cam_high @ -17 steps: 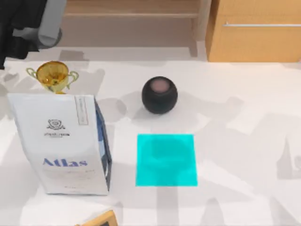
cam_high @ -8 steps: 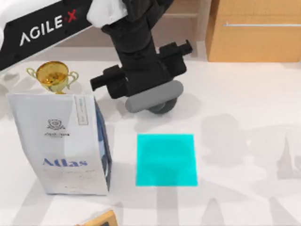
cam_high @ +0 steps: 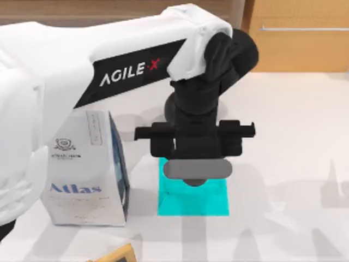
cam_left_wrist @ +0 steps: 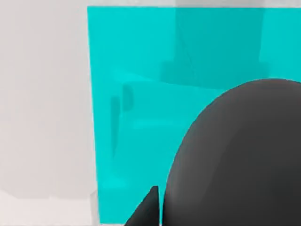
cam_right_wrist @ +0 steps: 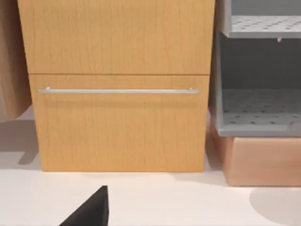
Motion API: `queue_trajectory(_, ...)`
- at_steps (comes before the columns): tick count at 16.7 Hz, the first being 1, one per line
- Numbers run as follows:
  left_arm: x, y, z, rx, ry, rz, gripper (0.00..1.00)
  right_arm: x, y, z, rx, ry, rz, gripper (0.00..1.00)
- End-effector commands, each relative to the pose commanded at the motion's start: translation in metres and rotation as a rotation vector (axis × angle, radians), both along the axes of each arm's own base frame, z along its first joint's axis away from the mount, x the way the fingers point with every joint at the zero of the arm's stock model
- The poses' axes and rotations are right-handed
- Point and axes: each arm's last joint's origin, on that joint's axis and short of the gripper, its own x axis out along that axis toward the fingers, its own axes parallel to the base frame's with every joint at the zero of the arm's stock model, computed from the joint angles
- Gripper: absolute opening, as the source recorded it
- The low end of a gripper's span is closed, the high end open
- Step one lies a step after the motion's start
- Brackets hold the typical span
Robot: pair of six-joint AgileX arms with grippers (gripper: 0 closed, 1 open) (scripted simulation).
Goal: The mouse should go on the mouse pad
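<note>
The cyan mouse pad (cam_high: 214, 204) lies flat on the white table, partly covered in the top view by my left arm. My left gripper (cam_high: 195, 176) hangs over the pad, shut on the mouse (cam_left_wrist: 240, 160), a dark rounded body. A sliver of the mouse (cam_high: 195, 182) peeks out under the wrist's grey bar. In the left wrist view the mouse looms over the pad (cam_left_wrist: 141, 70), with one dark fingertip (cam_left_wrist: 146, 212) beside it. I cannot tell whether the mouse touches the pad. My right arm is parked off to the side; a dark fingertip (cam_right_wrist: 89, 209) shows in its wrist view.
A tall white bag (cam_high: 87, 174) marked "Atlas" stands just left of the pad. A wooden object's corner (cam_high: 117, 255) pokes in at the front edge. A wooden cabinet (cam_high: 297, 38) stands behind the table at the right. Bare table lies right of the pad.
My left arm swung in, already holding the mouse, then moved toward the front with it, over the pad.
</note>
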Motion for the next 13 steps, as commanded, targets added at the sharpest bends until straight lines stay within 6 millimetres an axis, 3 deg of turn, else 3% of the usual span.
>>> queue_trajectory(7, -0.005, -0.004, -0.002, -0.014, 0.018, -0.027, 0.00, 0.000, 0.000, 0.000, 0.000, 0.000, 0.000, 1.00)
queue_trajectory(13, -0.020, -0.008, -0.029, -0.014, 0.132, -0.069, 0.00, 0.000, 0.000, 0.000, 0.000, 0.000, 0.000, 1.00)
